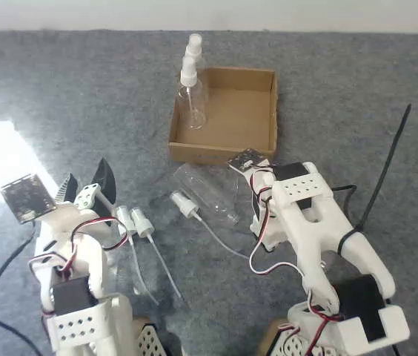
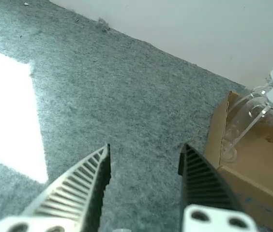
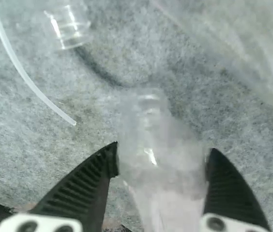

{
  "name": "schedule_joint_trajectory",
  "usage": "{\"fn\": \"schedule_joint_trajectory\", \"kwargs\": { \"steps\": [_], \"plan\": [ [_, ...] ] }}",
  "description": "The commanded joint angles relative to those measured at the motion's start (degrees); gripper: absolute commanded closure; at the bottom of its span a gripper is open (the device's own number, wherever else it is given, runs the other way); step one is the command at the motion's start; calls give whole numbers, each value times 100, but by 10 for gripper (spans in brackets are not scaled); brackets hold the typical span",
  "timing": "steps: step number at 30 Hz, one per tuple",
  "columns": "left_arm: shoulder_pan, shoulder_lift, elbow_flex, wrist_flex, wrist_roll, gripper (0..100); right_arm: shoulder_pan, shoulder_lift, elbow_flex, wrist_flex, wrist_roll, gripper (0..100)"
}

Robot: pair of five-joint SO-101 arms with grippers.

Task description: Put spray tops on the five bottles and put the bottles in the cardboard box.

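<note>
Bottle at the right gripper: an uncapped clear bottle [image 3: 151, 116] is laid between the spread fingers of the right gripper [image 3: 162, 149], on the grey mat [image 1: 357, 81], just in front of the cardboard box [image 1: 272, 111]
Long axis: the bottle's body is seen running straight out from between the fingers, with the open neck pointed away from the wrist
Other bare bottles: a second clear bottle [image 1: 207, 194] is laid flat on the mat just beside the right gripper; another open neck [image 3: 68, 26] is seen close ahead of the one between the fingers
Nearest spray top: a white spray top [image 1: 183, 203] is laid on its side between the two arms, on the left arm's side of the bottle between the fingers, with its dip tube [image 1: 220, 237] trailed toward the right arm
Further spray tops: two more [image 1: 124, 217] [image 1: 144, 222] are laid just beside the left arm
Left gripper [image 2: 145, 147]: its fingers are spread apart with nothing between them, raised over bare mat
Nearer arm: the left arm is judged the nearer to the two spray tops beside it
Done so far: two capped bottles [image 1: 193, 93] are stood in a corner of the box
</note>
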Motion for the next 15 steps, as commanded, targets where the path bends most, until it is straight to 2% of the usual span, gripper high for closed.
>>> {"fn": "schedule_joint_trajectory", "kwargs": {
  "steps": [1, 9, 15],
  "plan": [
    [9, -70, -66, -202, -35, 779, -66, -286, -9, 66, 97, 685],
    [9, -70, -66, -202, -35, 779, -136, -286, -9, 66, 976, 672],
    [9, -70, -66, -202, -35, 779, -163, -277, -9, 57, 1073, 673]
  ]
}}
